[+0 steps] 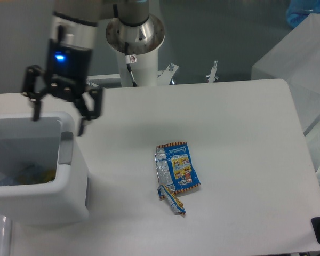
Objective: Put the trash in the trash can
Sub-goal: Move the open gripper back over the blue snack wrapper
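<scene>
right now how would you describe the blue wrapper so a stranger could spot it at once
Start at the white table; right of the big white trash can, near mid-table, lies the flat blue snack wrapper. It has an orange edge, and a small twisted wrapper lies at its lower end.

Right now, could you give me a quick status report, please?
Gripper open, empty, over bin rim. Blue wrapper flat on table, untouched. Path to it clear.

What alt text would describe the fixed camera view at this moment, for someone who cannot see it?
An empty, open gripper hangs above the right rim of a white trash can at the left of a white table. A flat blue snack wrapper lies mid-table, a small twisted wrapper at its lower edge.
</scene>
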Controlling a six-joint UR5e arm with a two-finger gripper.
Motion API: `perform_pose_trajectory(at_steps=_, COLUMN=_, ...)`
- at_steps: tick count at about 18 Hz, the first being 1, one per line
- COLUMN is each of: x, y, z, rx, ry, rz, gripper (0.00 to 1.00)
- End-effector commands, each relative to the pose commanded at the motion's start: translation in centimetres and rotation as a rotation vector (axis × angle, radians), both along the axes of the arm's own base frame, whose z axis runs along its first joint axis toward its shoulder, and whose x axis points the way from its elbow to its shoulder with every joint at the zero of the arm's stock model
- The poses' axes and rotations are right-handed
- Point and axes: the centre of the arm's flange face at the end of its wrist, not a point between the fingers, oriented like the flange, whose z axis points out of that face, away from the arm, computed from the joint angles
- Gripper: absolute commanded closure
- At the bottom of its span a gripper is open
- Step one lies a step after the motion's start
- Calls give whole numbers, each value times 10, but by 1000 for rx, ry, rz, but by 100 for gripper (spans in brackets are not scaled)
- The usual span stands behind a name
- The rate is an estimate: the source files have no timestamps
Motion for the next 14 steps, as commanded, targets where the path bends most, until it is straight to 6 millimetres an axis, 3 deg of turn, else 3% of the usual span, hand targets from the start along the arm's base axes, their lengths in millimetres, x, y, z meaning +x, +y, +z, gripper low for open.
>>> perform_pose_trajectory(at_steps=3, x=-53, y=-32, z=-22, rx=-41, ry=-33, rz=118, gripper=0)
perform_pose_trajectory(at_steps=6, x=-88, y=-51, z=-60, rx=-87, ry=-82, rz=175, gripper=0)
perform_pose_trajectory(at_steps=10, x=-113, y=-47, z=-132, rx=-190, ry=-174, rz=210, gripper=0)
perform_pose_trajectory(at_steps=14, x=-133, y=-39, z=-178, rx=-259, ry=-207, rz=225, gripper=0)
